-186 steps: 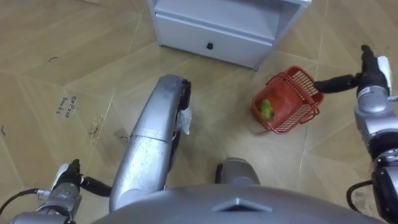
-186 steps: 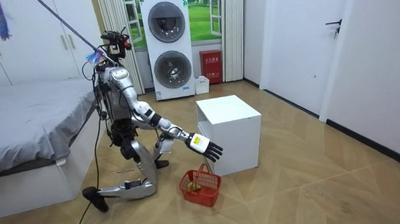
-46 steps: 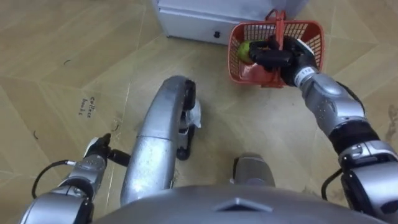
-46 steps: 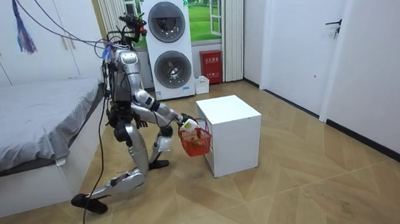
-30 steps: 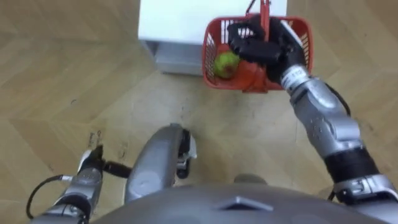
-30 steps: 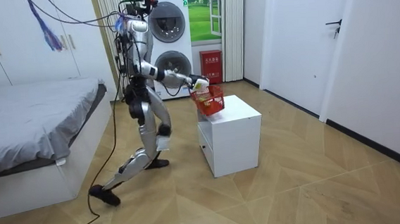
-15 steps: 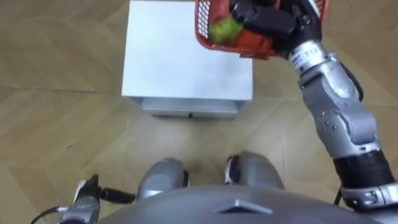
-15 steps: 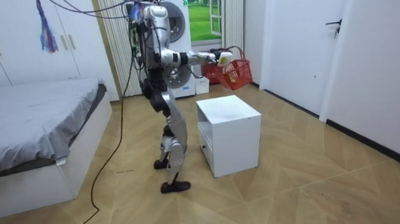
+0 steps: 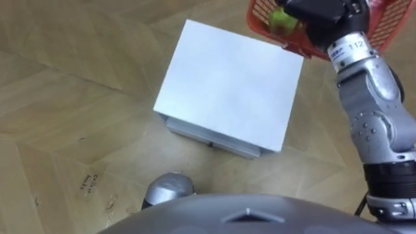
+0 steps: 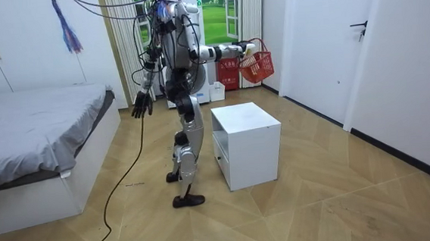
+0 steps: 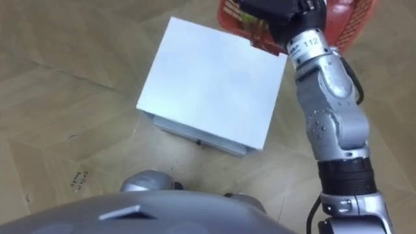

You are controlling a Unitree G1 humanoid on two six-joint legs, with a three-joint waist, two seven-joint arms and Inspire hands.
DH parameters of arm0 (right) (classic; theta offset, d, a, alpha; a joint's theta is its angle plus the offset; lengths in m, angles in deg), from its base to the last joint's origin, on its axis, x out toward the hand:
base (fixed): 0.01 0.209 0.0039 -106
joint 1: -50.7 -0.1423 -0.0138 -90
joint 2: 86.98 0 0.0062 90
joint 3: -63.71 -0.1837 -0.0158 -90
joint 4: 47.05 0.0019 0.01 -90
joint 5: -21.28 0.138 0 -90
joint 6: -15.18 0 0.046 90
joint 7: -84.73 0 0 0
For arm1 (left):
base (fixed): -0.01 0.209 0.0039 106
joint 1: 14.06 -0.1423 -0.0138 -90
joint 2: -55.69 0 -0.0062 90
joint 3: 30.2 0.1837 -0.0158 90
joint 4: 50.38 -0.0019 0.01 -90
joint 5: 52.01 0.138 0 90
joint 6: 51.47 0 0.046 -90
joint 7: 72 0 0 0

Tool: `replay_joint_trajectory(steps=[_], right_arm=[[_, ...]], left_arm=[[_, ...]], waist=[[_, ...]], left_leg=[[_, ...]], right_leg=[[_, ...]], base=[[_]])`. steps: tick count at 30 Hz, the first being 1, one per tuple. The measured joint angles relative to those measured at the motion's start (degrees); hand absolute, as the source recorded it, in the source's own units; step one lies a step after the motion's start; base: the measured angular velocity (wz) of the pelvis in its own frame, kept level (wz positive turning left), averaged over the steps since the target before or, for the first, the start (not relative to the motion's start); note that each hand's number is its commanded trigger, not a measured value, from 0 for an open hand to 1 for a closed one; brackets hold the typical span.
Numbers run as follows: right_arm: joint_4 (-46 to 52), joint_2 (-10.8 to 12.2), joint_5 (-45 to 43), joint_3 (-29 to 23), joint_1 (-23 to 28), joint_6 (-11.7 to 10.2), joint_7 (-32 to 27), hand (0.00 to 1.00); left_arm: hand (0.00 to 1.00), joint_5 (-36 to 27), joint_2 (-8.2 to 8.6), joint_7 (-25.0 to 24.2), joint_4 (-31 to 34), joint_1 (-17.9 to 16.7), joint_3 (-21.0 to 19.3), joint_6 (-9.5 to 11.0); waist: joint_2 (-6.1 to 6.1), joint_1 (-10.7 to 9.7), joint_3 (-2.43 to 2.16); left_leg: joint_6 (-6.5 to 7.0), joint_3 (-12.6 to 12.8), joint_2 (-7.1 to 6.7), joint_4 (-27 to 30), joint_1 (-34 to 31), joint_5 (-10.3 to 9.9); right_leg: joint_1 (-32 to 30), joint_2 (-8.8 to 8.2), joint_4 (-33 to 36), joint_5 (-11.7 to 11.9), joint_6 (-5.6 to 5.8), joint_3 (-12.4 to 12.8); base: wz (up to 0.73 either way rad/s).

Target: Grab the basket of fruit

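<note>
Basket (image 9: 390,29) position: off the floor, carried by the right robot hand (image 9: 317,14) at the top right of the left eye view, over the far right corner of the cabinet (image 9: 227,84).

Room view, left to right:
- Bed (image 10: 33,122) along the left side.
- Left robot hand (image 10: 141,105) hangs at the robot's side, fingers released, holding nothing.
- The robot stands upright between bed and cabinet.
- The white cabinet sits on the floor just beside the robot's feet, drawer front toward the robot.
- The red basket is raised on the outstretched right arm, well above the cabinet top.

Right robot hand: fingers clenched on the basket. A green fruit (image 9: 281,21) lies inside the basket, just left of that hand.
</note>
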Motion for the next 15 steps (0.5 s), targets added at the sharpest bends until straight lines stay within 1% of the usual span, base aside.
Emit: replay_joint_trajectory(steps=[2, 3, 4, 5, 7, 10, 12, 13, 14, 15], right_arm=[[0.0, 0.05, -0.08, 0.81, 0.76, 0.0, 0.02, 1.0], [-0.03, 0.06, -0.08, 1.16, 0.86, 0.0, -0.03, 1.0], [-0.16, 0.06, 0.23, 1.87, 1.17, -0.01, -0.04, 1.0], [-0.32, 0.06, 0.33, 2.17, 1.42, -0.02, -0.03, 1.0], [-1.2, 0.12, -0.27, 3.19, 2.92, -0.22, 0.04, 1.0], [-4.65, 0.3, -2.35, 5.19, 3.36, -0.13, 0.53, 1.0], [-5.86, 0.33, -2.59, 6.97, 3.63, 0.13, 0.49, 1.0], [-6.5, 0.67, -2.54, 8.18, 3.6, 0.21, 0.51, 1.0], [-6.83, 1.22, -2.52, 9.03, 3.58, 0.26, 0.54, 1.0], [-7.01, 1.59, -2.51, 9.16, 3.68, 0.26, 0.63, 1.0]], left_arm=[[0.0, 0.1, 0.19, -0.01, 0.95, 1.03, 0.03, 0.11], [0.0, 0.1, 0.18, -0.01, 1.36, 1.19, 0.03, 0.32], [0.0, 0.07, 0.17, 0.0, 2.57, 1.4, 0.03, 0.62], [0.0, 0.08, 0.21, 0.0, 3.0, 1.55, 0.03, 0.71], [0.0, 0.06, 0.39, -0.07, 4.52, 1.96, 0.21, 1.22], [0.0, 0.12, 0.39, -0.28, 4.55, 4.01, 0.6, 1.63], [0.0, 0.19, 0.42, -0.46, 4.58, 4.58, 0.71, 1.65], [0.0, 0.19, 0.4, -0.72, 4.74, 4.63, 0.8, 1.64], [0.0, 0.18, 0.38, -0.88, 4.9, 5.04, 1.38, 1.66], [0.0, 0.29, 0.32, -0.94, 5.05, 5.31, 1.94, 1.65]], waist=[[-0.15, 0.08, 0.13], [-0.2, 0.07, 0.24], [-0.34, 0.0, 0.65], [-0.39, 0.0, 0.75], [-0.46, -0.24, 0.78], [-0.61, -0.83, 0.77], [-0.65, -0.58, 0.81], [-0.62, -0.66, 0.84], [-1.2, -1.37, 1.44], [-1.94, -1.77, 1.82]], left_leg=[[-0.52, -0.01, -0.06, -0.33, 0.08, 0.3], [-0.52, -0.03, -0.06, -0.34, 0.13, 0.3], [-0.69, -0.01, 0.02, -0.36, 0.39, 0.41], [-0.83, -0.01, 0.07, -0.41, 0.52, 0.49], [-1.19, 0.01, 0.42, -1.32, 0.99, 0.72], [-1.28, 0.27, 0.89, -2.13, 0.89, 0.77], [-1.28, 0.94, 1.01, -2.05, 0.86, 0.77], [-1.28, 1.84, 0.99, -1.2, 0.46, 0.77], [-1.74, 4.08, 0.45, 4.16, -2.41, 0.57], [-1.9, 5.53, -0.15, 6.58, -4.78, 0.2]], right_leg=[[0.46, 0.2, -0.49, 0.0, 0.0, -0.35], [0.59, 0.3, -0.64, 0.0, 0.0, -0.5], [1.14, 0.46, -1.12, 0.0, 0.0, -0.7], [1.26, 0.52, -1.15, 0.0, 0.0, -0.75], [1.51, 0.77, -1.25, 0.01, -0.01, -1.14], [1.34, 1.21, -1.93, 0.05, -0.09, -1.1], [1.12, 1.27, -1.98, 0.1, -0.17, -1.04], [1.32, 1.13, -2.02, 0.25, -0.42, -0.4], [1.98, 0.12, -2.48, 0.75, -1.13, 2.45], [2.2, -0.63, -2.96, 0.77, -1.1, 5.34]], base=[[0.15], [0.04], [0.0], [0.0], [0.03], [0.02], [-0.18], [0.0], [0.16], [0.67]])
